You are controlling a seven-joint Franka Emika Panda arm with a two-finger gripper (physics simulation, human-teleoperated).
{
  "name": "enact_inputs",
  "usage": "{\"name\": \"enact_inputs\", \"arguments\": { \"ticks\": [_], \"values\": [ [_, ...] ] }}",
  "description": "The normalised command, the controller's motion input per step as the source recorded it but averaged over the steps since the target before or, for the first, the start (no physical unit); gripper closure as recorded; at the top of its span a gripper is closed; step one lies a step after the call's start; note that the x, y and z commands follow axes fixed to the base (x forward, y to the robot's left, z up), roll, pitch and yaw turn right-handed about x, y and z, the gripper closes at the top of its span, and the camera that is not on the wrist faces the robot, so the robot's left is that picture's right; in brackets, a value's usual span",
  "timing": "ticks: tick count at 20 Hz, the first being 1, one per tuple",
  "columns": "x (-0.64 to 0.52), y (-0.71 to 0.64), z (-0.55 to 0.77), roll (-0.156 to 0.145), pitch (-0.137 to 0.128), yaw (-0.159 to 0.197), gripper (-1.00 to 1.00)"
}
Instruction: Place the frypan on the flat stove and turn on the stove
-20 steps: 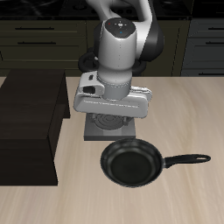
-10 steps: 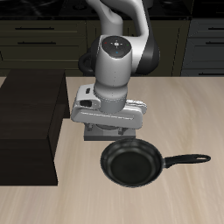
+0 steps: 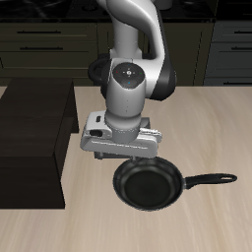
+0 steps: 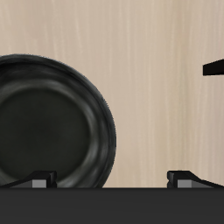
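On wooden worktop (image 3: 212, 128), frypan (image 3: 148, 184) lying flat, long handle (image 3: 209, 180) pointing sideways. We are hovering claw (image 4: 112, 179) above, near pan's rim; fingertips (image 4: 39, 181) standing apart, gripping nothing. Flat stove mostly hidden behind arm, just behind pan. Dark brown block (image 3: 34, 133) sitting beside. Risk we are judging: glossy rim slipping from a pinch, or pan tilting under handle's weight once lifted.

The frypan (image 3: 148, 184) lies on the table (image 3: 217, 128) — handle toward 3 o'clock; the dark block (image 3: 34, 138) sits at its 9 o'clock.
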Motion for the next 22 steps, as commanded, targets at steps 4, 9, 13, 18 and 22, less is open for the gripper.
{"name": "enact_inputs", "arguments": {
  "ticks": [4, 9, 13, 18, 22],
  "values": [
    [0.04, -0.09, -0.31, -0.002, 0.047, -0.02, -1.0],
    [0.03, 0.01, -0.23, 0.003, 0.035, -0.013, -1.0],
    [0.1, 0.0, -0.41, 0.024, 0.101, 0.011, -1.0],
    [0.02, -0.13, -0.33, -0.016, 0.067, -0.08, 1.0],
    [-0.05, 0.0, -0.04, 0.025, -0.002, -0.021, 1.0]
  ]
}}
